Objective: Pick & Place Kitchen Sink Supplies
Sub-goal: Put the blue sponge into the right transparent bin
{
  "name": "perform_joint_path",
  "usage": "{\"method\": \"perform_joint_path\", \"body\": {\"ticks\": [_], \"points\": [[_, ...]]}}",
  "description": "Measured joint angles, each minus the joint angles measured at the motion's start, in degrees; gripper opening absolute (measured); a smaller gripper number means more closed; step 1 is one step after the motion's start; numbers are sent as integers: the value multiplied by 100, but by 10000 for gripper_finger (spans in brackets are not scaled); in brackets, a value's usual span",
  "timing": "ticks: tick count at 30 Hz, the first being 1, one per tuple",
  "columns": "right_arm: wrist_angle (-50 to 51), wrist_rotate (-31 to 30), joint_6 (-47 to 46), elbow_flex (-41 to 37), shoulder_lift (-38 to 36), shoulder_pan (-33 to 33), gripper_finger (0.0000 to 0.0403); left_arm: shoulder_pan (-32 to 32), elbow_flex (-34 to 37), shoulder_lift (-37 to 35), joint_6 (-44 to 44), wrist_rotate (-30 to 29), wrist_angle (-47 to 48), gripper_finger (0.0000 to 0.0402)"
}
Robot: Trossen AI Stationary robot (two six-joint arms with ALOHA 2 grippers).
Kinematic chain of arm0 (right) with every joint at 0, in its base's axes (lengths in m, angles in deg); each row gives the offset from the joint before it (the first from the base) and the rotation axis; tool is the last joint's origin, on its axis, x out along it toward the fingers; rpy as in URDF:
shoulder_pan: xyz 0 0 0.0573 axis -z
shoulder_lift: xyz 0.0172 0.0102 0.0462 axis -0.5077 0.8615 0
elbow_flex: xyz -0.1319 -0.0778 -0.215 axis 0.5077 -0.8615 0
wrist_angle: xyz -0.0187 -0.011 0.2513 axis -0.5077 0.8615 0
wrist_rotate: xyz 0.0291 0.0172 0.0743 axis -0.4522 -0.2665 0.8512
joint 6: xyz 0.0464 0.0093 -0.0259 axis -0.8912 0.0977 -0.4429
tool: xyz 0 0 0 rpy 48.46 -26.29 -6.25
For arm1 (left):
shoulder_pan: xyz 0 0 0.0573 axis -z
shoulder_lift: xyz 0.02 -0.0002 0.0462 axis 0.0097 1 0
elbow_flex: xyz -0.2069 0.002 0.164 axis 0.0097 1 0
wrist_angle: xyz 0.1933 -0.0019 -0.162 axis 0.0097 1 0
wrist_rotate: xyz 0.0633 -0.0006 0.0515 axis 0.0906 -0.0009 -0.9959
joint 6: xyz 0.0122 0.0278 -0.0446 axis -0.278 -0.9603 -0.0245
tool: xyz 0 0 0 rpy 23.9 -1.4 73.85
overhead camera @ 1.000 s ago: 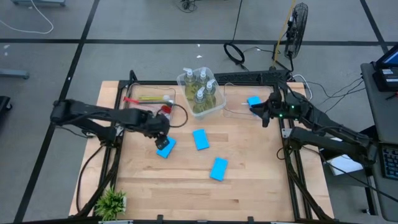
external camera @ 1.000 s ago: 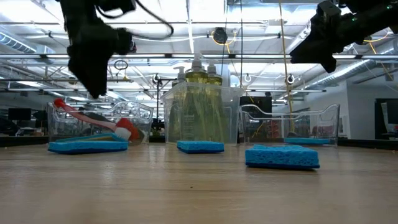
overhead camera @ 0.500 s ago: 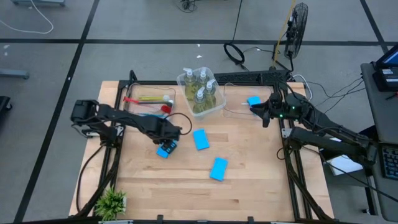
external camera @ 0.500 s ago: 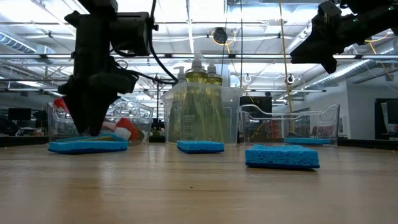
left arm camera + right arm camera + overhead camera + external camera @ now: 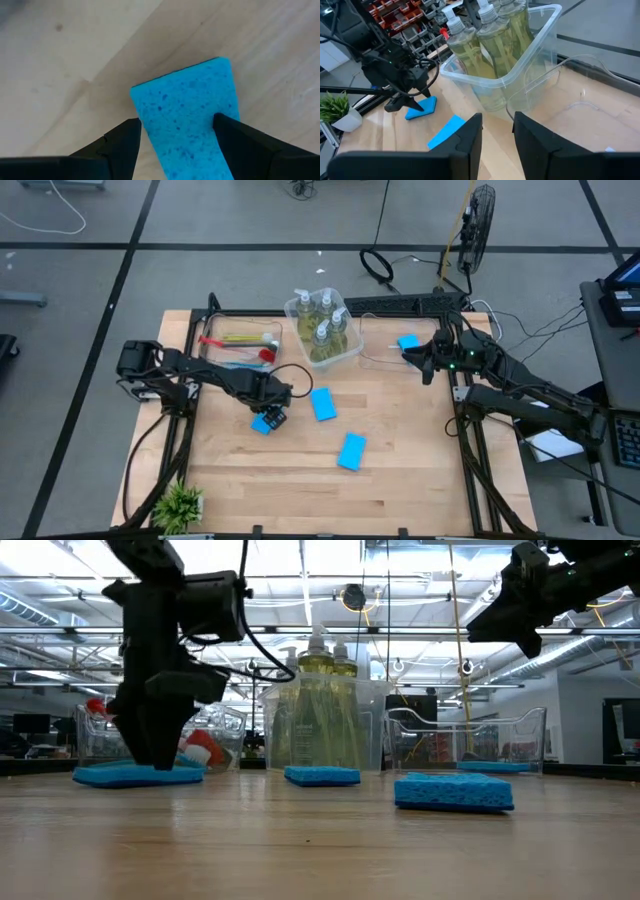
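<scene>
My left gripper (image 5: 272, 417) points straight down over the leftmost blue sponge (image 5: 187, 110), which lies flat on the wooden table. The gripper is open, with one finger along each long side of that sponge (image 5: 135, 775). Two more sponges (image 5: 322, 404) (image 5: 351, 451) lie flat mid-table. A further sponge (image 5: 408, 342) lies in the clear bin at the far right. My right gripper (image 5: 497, 130) hangs raised above that bin, slightly open, with nothing between its fingers. Pump bottles (image 5: 322, 320) stand in the middle bin, and brushes (image 5: 240, 340) lie in the left bin. My left gripper comes at the sponge from above, its fingers (image 5: 127, 137) lying across the short width, level with the sponge's top (image 5: 160, 765). One fingertip overlaps the sponge's long edge (image 5: 227, 107) in the wrist view. Whether the fingers touch it, I cannot tell.
Three clear bins (image 5: 352, 350) line the table's far side. A small green potted plant (image 5: 180, 505) stands at the near left corner. Most of the near half of the wooden table (image 5: 400, 490) is bare wood. Black frame rails run along both sides.
My left gripper has come down from well above the table onto the leftmost sponge, drifting a little toward the table's right and near edge, with its wrist rolling slightly. Its fingers keep the same gap.
</scene>
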Motion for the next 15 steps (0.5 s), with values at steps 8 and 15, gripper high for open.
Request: {"method": "perform_joint_path", "body": {"ticks": [8, 15], "points": [[0, 0, 0, 0, 0, 0, 98, 1, 542, -36, 319, 432, -729, 252], [0, 0, -22, 0, 0, 0, 98, 21, 572, -234, 278, 511, -982, 163]]}}
